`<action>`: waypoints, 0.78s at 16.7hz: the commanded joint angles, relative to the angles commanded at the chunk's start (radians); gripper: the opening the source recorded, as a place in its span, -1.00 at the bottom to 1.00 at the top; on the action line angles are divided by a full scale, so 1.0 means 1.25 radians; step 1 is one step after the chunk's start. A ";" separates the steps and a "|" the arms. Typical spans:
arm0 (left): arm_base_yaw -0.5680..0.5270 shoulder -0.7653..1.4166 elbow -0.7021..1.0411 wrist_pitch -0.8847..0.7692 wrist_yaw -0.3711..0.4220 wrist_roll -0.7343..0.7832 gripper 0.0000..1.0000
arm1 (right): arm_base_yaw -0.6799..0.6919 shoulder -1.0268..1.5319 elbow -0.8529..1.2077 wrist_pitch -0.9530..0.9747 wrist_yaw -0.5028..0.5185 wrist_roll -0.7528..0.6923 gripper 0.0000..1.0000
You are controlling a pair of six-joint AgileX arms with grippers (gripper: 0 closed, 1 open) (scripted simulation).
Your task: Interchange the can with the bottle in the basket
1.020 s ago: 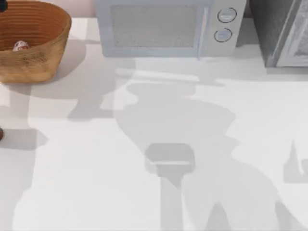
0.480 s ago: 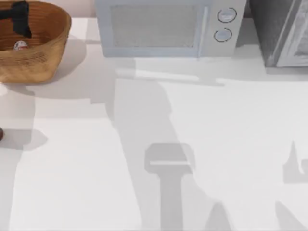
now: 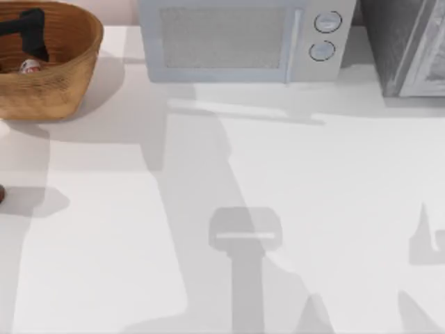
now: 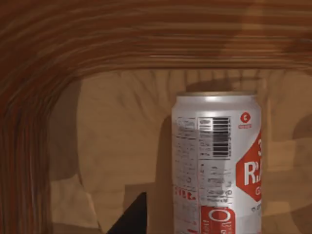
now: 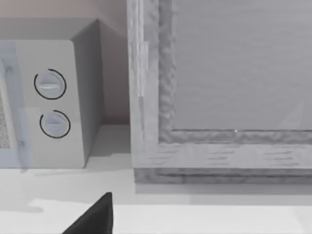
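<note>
So the left gripper (image 3: 31,42) is down inside the wicker basket (image 3: 66,83) at the counter's (image 3: 292,209) far left, right beside the soda can (image 4: 217,163) lying on its side, presumably lining up a grab. Can't tell how its fingers are set.

The wide white table (image 3: 292,209) lies open across its middle and right, with nothing standing on it. Along the back edge a microwave (image 3: 240,40) and, at the far right, a grey cabinet (image 3: 407,45) block the way. At back left the wicker basket (image 3: 66,83) hems in the can (image 4: 217,163) with ribbed walls, and the left gripper (image 3: 31,35) hangs over its interior.
</note>
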 joint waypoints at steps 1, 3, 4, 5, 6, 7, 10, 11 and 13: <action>0.001 0.002 -0.002 0.000 0.000 -0.001 1.00 | 0.000 0.000 0.000 0.000 0.000 0.000 1.00; 0.002 0.017 -0.011 0.008 -0.003 -0.008 1.00 | 0.000 0.000 0.000 0.000 0.000 0.000 1.00; 0.000 0.025 -0.015 0.018 -0.004 -0.010 1.00 | 0.000 0.000 0.000 0.000 0.000 0.000 1.00; -0.002 0.034 -0.019 0.031 -0.004 -0.013 1.00 | 0.000 0.000 0.000 0.000 0.000 0.000 1.00; -0.004 0.043 -0.023 0.045 -0.005 -0.015 1.00 | 0.000 0.000 0.000 0.000 0.000 0.000 1.00; -0.007 0.052 -0.027 0.060 -0.005 -0.017 1.00 | 0.000 0.000 0.000 0.000 0.000 0.000 1.00; -0.013 0.078 -0.039 0.099 -0.006 -0.024 1.00 | 0.000 0.000 0.000 0.000 0.000 0.000 1.00; -0.015 0.084 -0.042 0.107 -0.007 -0.025 1.00 | 0.000 0.000 0.000 0.000 0.000 0.000 1.00; -0.016 0.088 -0.043 0.114 -0.007 -0.026 1.00 | 0.000 0.000 0.000 0.000 0.000 0.000 1.00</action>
